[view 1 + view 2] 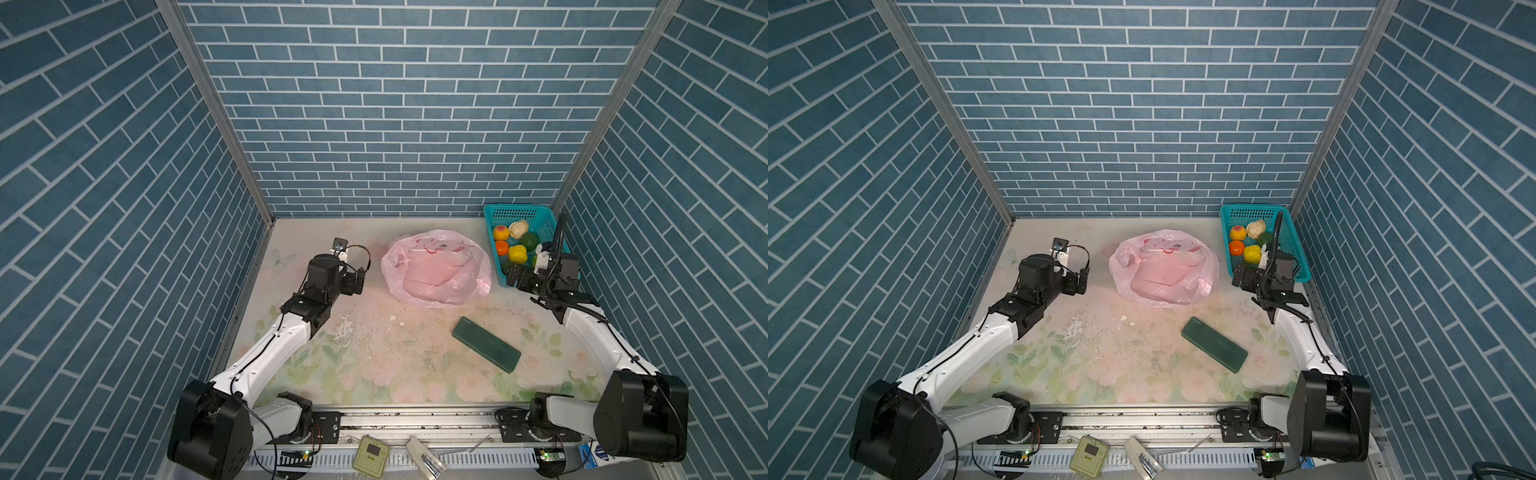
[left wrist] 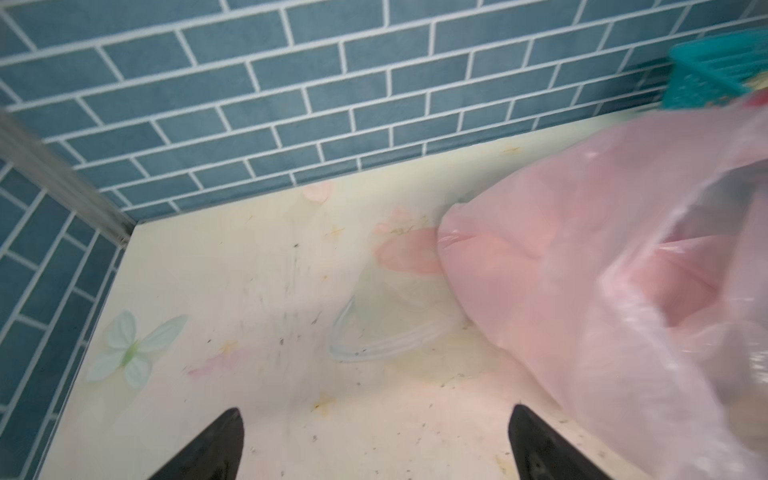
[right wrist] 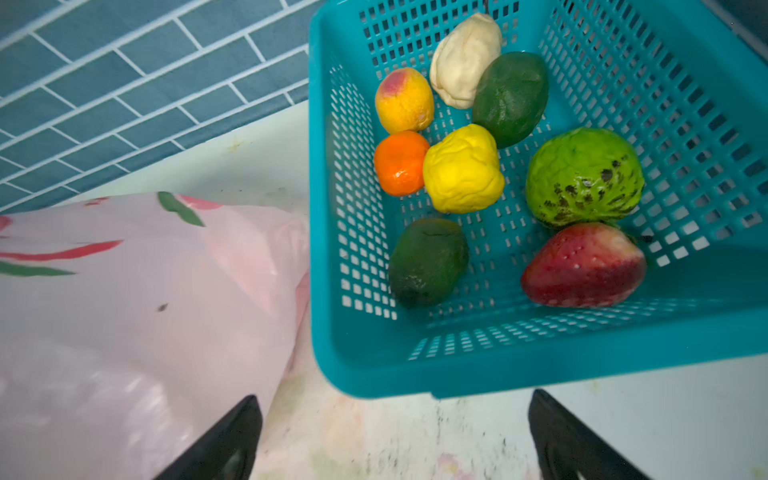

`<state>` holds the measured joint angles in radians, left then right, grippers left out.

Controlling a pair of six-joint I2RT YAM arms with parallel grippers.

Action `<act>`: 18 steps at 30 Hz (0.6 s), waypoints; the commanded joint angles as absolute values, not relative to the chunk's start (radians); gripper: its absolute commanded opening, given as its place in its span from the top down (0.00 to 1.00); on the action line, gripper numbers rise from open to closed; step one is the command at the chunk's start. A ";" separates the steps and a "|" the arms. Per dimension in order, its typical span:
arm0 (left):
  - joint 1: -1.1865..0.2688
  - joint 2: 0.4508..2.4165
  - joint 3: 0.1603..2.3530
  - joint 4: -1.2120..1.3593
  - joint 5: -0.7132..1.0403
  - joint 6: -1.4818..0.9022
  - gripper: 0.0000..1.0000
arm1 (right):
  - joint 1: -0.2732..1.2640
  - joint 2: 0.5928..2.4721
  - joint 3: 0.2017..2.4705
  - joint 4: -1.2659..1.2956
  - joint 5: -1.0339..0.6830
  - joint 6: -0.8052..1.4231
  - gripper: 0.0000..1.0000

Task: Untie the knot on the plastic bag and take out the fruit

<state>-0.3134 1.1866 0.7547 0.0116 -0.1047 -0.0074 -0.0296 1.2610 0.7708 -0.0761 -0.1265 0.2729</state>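
1. The plastic bag (image 1: 436, 268) lies slumped on the table (image 1: 374, 365) toward the back wall. It is between the two arms and just beside the teal basket (image 3: 540, 365). Its mouth gapes upward and no knot shows anywhere (the handle loops cannot be picked out among the folds).
2. The fruit (image 3: 461, 168) sits in the basket, eight pieces in all. Nothing round shows through the bag's pink film, so the job looks as good as finished.
3. The left gripper (image 2: 376, 415) hovers over bare table near the bag's left side, its fingers wide apart with nothing between them.
4. The right gripper (image 3: 395, 397) hangs by the basket's near wall, its fingers likewise spread and empty.
5. The bag is likely feather-light, limp and slippery, and would slide or crumple sooner than resist. A pinch on the rim or a bunched fold would serve better than a push on its side.
6. The fruit looks rounded and somewhat squashy, and is probably light. Each piece would be best taken across its middle, from above.
7. A dark green block (image 1: 486, 344) lies apart, nearer the front.
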 commanded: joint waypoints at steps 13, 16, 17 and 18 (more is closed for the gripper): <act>-0.139 1.324 0.558 0.460 -0.161 0.093 0.01 | -0.066 1.401 0.494 0.525 0.035 0.116 0.01; -0.124 1.342 0.532 0.562 -0.136 0.137 0.01 | -0.067 1.421 0.483 0.566 0.041 0.111 0.01; -0.124 1.350 0.524 0.594 -0.140 0.158 0.01 | -0.067 1.430 0.489 0.575 0.040 0.108 0.01; -0.120 1.354 0.526 0.596 -0.148 0.169 0.01 | -0.068 1.442 0.489 0.596 0.036 0.097 0.01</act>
